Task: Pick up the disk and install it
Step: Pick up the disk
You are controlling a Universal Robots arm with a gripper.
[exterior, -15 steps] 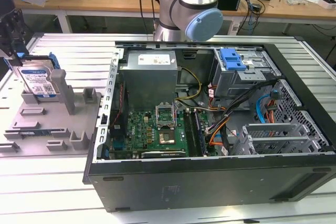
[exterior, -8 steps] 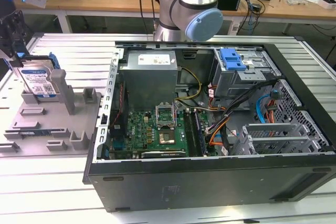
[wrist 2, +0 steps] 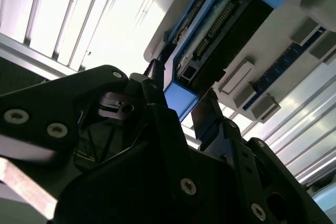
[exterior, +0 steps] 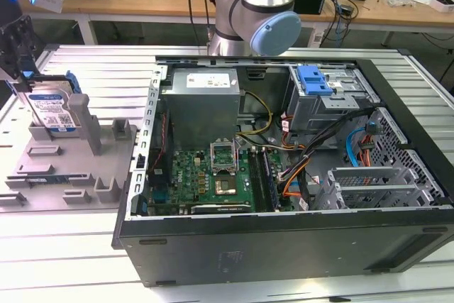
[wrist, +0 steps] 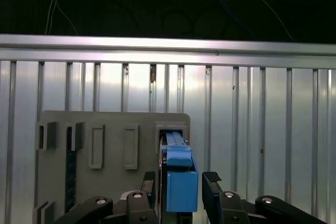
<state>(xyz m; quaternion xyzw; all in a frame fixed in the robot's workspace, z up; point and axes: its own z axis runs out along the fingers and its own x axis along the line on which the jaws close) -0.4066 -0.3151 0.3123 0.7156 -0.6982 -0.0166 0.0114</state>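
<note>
The disk (exterior: pixel 53 109), a silver drive with a white-and-blue label in a blue bracket, stands on edge in a grey holder (exterior: pixel 85 168) at the exterior view's left. My gripper (exterior: pixel 25 81) hangs over its end. In both wrist views the two black fingers straddle the disk's blue bracket end (wrist: pixel 182 192) (wrist 2: pixel 179 103). One finger (wrist: pixel 149 182) lies close against it. The other finger (wrist: pixel 211 182) stands a small gap away. The gripper (wrist: pixel 180 178) (wrist 2: pixel 178 95) is open around the disk.
An open computer case (exterior: pixel 284 239) fills the middle and the exterior view's right, with a drive bay and blue latch (exterior: pixel 316 79) at its far corner. The arm's base (exterior: pixel 255 12) stands behind the case. The grey holder (wrist: pixel 110 129) rests on a ribbed aluminium table (wrist: pixel 252 129).
</note>
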